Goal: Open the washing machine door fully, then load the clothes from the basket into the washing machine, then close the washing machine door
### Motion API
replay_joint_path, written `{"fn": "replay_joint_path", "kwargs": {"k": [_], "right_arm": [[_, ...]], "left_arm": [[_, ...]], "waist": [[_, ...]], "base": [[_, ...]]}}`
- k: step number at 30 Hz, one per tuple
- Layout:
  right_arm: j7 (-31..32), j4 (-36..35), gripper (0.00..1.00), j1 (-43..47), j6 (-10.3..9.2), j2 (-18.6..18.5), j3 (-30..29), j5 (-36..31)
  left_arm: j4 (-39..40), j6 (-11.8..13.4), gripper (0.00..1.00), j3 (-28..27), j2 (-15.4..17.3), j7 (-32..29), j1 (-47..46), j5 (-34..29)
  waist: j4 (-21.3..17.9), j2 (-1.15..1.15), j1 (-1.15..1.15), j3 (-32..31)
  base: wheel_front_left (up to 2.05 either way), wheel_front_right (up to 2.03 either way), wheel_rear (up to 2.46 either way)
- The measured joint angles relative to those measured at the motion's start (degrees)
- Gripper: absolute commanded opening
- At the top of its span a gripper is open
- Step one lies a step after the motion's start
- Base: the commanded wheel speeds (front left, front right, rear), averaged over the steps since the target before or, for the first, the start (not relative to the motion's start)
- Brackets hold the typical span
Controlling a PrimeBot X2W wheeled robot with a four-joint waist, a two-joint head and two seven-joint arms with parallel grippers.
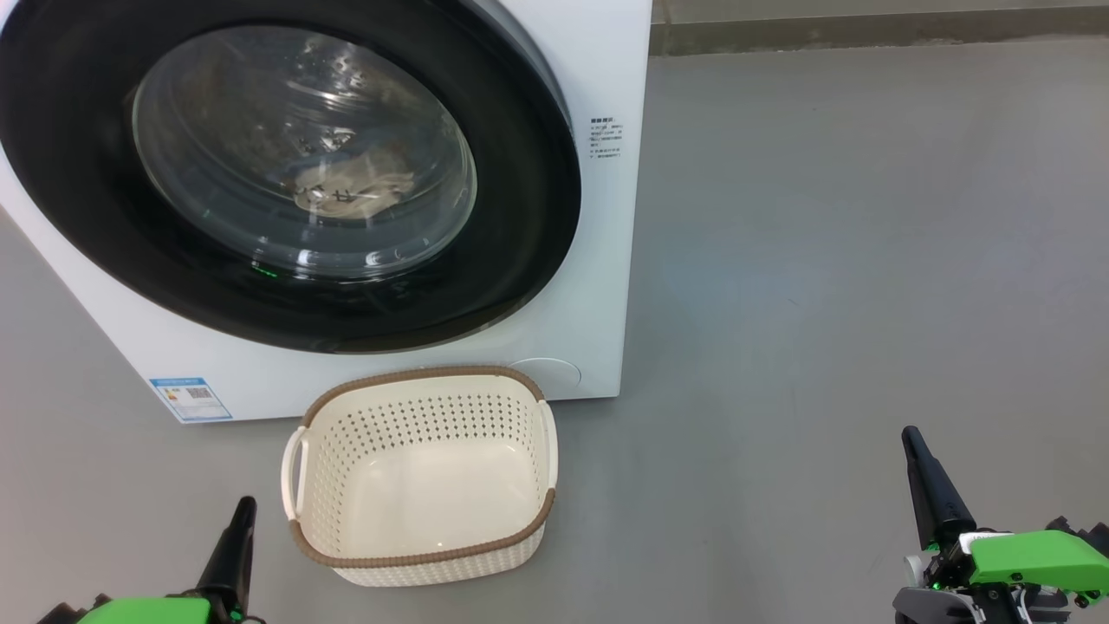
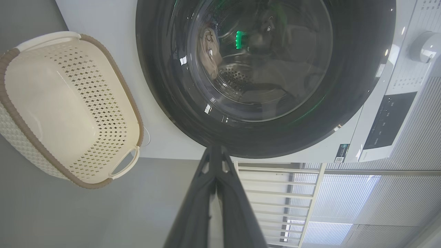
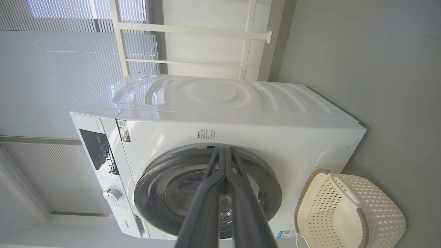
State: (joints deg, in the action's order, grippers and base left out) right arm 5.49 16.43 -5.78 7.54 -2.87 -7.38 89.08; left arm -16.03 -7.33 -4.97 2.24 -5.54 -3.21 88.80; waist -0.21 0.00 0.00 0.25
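The white washing machine (image 1: 598, 260) stands ahead with its round black-rimmed door (image 1: 520, 260) shut against the front. Through the glass I see pale clothes (image 1: 346, 186) lying in the drum. The cream basket (image 1: 424, 477) with a brown rim sits on the floor just in front of the machine, with nothing in it. My left gripper (image 1: 245, 507) is low at the left of the basket, fingers together and holding nothing. My right gripper (image 1: 911, 438) is at the lower right, well clear of the basket, also shut on nothing. The door (image 2: 361, 86) and basket (image 2: 51, 96) show in the left wrist view too.
Grey floor (image 1: 866, 260) spreads to the right of the machine and around the basket. A blue label (image 1: 191, 399) marks the machine's lower left corner. Behind the machine (image 3: 241, 103) in the right wrist view are white blinds (image 3: 69, 69) and a white frame.
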Motion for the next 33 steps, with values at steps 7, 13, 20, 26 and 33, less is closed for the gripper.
{"fn": "replay_joint_path", "kwargs": {"k": [7,13,20,26,33], "right_arm": [[0.5,-0.6,0.0,0.0,-0.14,0.1,-0.4,2.9],[0.5,-0.7,0.0,0.0,-0.14,0.2,-0.4,2.9],[0.5,-0.7,0.0,0.0,-0.14,0.2,-0.4,2.9],[0.6,-0.7,0.0,0.0,-0.14,0.2,-0.4,2.9],[0.5,-0.7,0.0,0.0,-0.14,0.2,-0.4,2.8]], "left_arm": [[0.4,0.0,0.0,0.1,-0.1,-0.6,-0.6,2.9],[0.4,0.0,0.0,0.1,-0.1,-0.6,-0.6,2.9],[0.4,0.0,0.0,0.1,-0.1,-0.6,-0.6,2.9],[0.4,0.0,0.0,0.1,-0.1,-0.6,-0.6,2.9],[0.4,0.0,0.0,0.1,-0.1,-0.6,-0.6,2.9]], "waist": [[0.2,0.0,0.0,-0.1],[0.2,0.0,0.0,-0.1],[0.2,0.0,0.0,-0.1],[0.2,0.0,0.0,-0.1],[0.2,0.0,0.0,-0.1]], "base": [[0.0,0.0,0.0],[0.0,0.0,0.0],[0.0,0.0,0.0],[0.0,0.0,0.0],[0.0,0.0,0.0]]}}
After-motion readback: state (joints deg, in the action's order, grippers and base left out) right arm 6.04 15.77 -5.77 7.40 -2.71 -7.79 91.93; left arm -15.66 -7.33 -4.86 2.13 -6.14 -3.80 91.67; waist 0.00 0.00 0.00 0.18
